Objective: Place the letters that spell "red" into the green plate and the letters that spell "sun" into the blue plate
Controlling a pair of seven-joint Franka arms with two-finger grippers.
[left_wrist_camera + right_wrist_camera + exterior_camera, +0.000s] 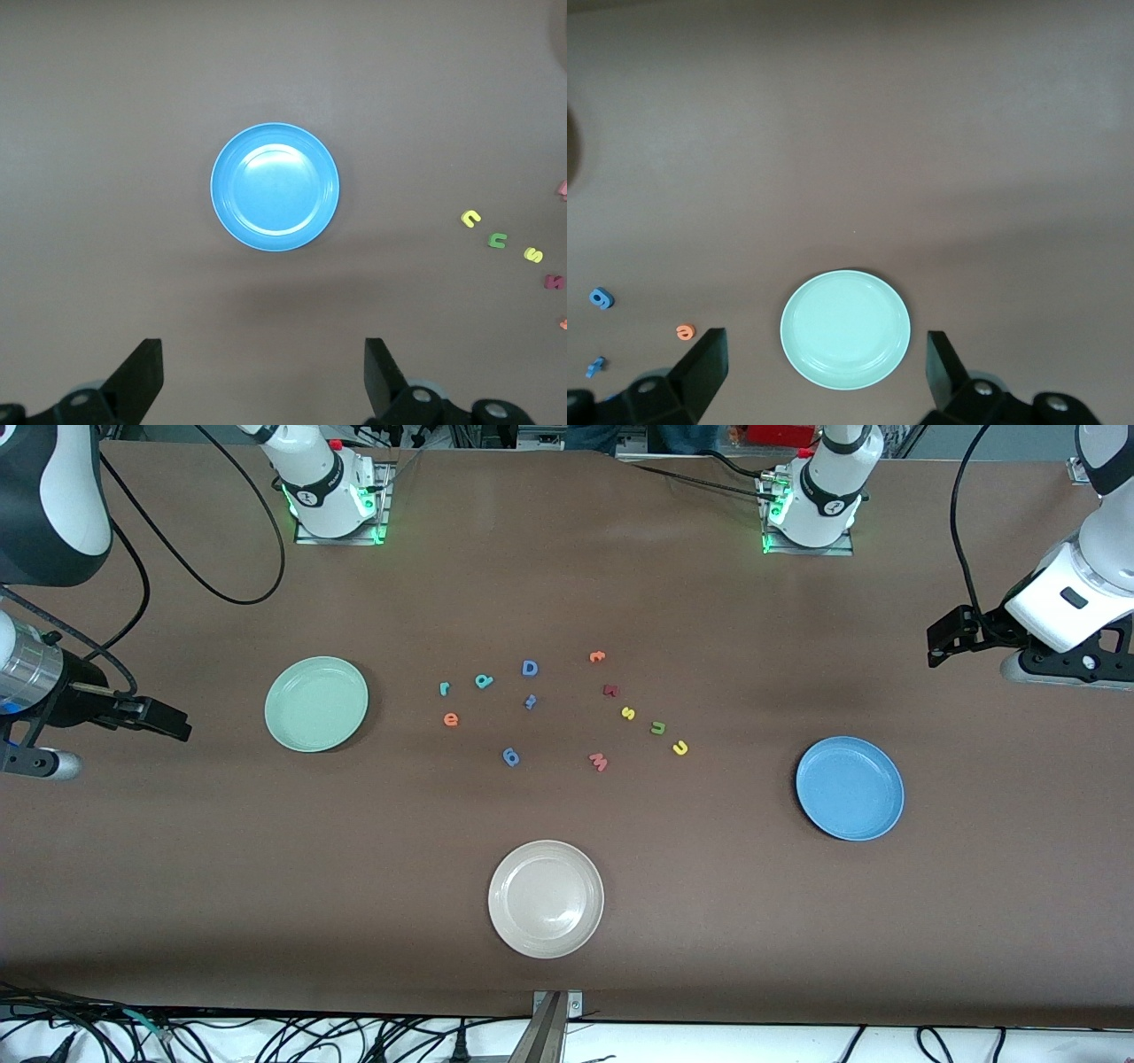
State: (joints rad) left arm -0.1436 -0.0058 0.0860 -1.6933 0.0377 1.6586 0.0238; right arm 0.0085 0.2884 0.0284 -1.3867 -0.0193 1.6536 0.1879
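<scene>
1. Front view: the green plate [316, 703] lies toward the right arm's end of the surface [177, 868], the blue plate [850, 787] toward the left arm's end and nearer the camera. Both are bare, with open brown surface all round their rims. Between them lie the small letters: the teal r [445, 687], orange e [451, 719] and teal d [484, 681] cluster near the green plate; the yellow s [628, 712], green n [658, 728] and yellow u [680, 747] run in a slanting line whose nearer end leads toward the blue plate. A cream plate [546, 898] sits nearest the camera. The right tool [164, 722] and left tool [943, 642] hang out at the surface's two ends, well apart from every letter.

2. Left wrist view: the left tool [263, 372] stands wide apart, holding nothing, over bare surface just short of the blue plate; u, n and s show to one side.

3. Right wrist view: the right tool [827, 367] is likewise spread wide and holding nothing, over bare surface short of the green plate, the orange e close by.
</scene>
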